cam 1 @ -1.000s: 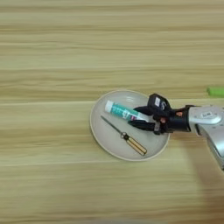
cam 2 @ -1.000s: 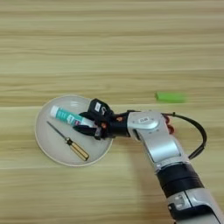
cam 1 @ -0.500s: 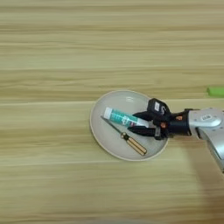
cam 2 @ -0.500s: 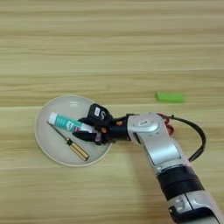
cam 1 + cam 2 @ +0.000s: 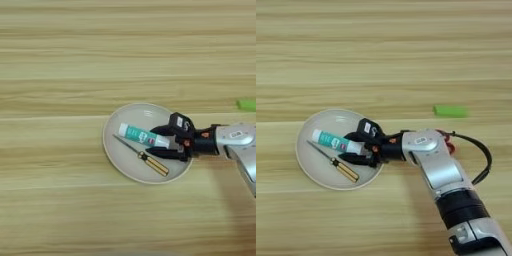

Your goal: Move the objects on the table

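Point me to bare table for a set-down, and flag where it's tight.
Free: the table beyond the plate and green bar, the strip left of the plate, and the near-left corner. Tight: inside the plate, where the glue stick, the screwdriver and the right gripper crowd together; the arm fills the near right.

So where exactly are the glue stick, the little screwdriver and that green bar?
glue stick (image 5: 140, 135), left eye view, teal label.
screwdriver (image 5: 154, 165), left eye view, amber handle.
green bar (image 5: 450, 111), right eye view, its middle.
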